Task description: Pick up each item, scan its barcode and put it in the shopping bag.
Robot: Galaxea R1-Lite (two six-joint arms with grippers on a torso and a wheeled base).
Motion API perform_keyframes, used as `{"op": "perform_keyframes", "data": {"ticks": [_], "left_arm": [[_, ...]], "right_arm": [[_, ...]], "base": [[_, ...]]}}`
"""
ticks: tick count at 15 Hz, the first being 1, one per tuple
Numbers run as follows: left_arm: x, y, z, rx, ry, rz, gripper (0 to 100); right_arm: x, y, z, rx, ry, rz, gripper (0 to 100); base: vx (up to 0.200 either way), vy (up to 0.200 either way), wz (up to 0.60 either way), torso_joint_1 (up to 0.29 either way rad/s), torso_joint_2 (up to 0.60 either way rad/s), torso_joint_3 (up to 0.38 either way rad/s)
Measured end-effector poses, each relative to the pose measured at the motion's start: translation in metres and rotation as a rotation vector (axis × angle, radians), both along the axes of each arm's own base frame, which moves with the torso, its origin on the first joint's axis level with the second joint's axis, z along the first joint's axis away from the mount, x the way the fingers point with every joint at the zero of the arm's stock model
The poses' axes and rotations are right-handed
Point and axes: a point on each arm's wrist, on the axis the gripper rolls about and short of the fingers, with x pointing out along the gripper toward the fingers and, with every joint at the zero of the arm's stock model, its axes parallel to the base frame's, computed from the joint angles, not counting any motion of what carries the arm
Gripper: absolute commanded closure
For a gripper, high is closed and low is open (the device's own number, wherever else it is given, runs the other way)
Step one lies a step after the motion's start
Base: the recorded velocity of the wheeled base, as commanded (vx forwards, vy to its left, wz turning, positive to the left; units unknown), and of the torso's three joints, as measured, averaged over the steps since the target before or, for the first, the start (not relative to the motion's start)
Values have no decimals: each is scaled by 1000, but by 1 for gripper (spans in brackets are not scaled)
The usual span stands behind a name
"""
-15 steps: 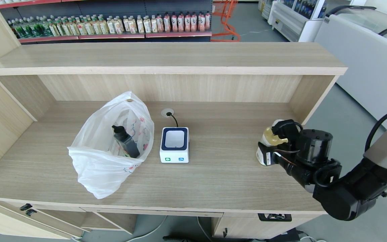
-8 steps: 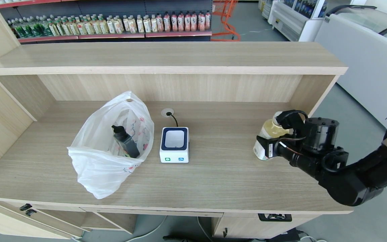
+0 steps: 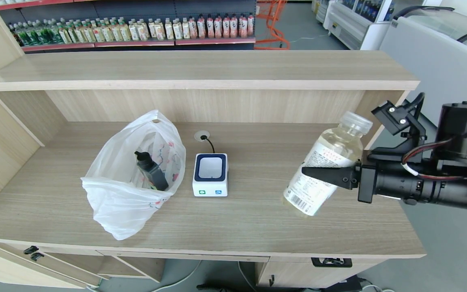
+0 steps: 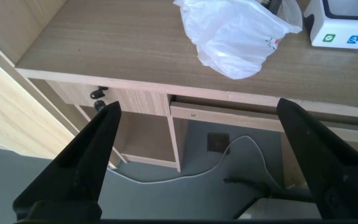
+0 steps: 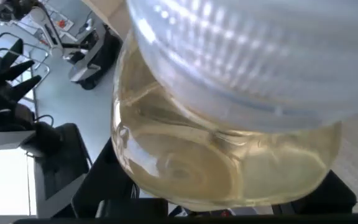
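Pale wood-grain counter (image 3: 258,215), recessed under a higher shelf. At left on it, the shopping bag (image 3: 116,202): thin white plastic with a small red and blue print, mouth slumped open toward the robot. A dark bottle (image 3: 151,170) with a black pump top stands tilted inside it. Just right of the bag, apart from it, sits the scanner (image 3: 211,174), a white box with a dark-framed window facing up and its cable running to a grommet behind. Well right of the scanner, the clear bottle (image 3: 324,162) holds pale yellow liquid and has a ribbed translucent cap and a white printed label. A barcode (image 3: 299,200) sits near its base, turned toward the robot. The bottle is held clear of the counter, tilted, with the base low toward the scanner side and the cap high toward the right wall of the recess. The left gripper (image 4: 197,107) hangs in front of and above the counter's front edge, its two black fingers (image 4: 79,168) spread wide with nothing between them, the bag and scanner beyond. The right arm reaches in level from the right. The right gripper (image 3: 326,176) is clamped across the bottle's label at mid-body, one black finger lying over its front face. The right wrist view looks along the bottle's shoulder (image 5: 229,155) from the cap end.
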Motion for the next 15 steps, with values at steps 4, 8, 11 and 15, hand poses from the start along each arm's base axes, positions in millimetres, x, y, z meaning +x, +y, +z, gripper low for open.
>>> {"op": "perform_keyframes", "data": {"ticks": [4,8,11,15], "left_arm": [[0,0,0,0,0,0,0],[0,0,0,0,0,1,0],[0,0,0,0,0,0,0],[0,0,0,0,0,0,0]], "right_arm": [[-41,-1,28,33,-22,128,100],[-62,-15,25,-1,42,117,100],[-72,-27,16,-73,80,95,100],[-73,-27,33,-9,73,180,100]], "base": [[0,0,0,0,0,0],[0,0,0,0,0,0],[0,0,0,0,0,0],[0,0,0,0,0,0]]}}
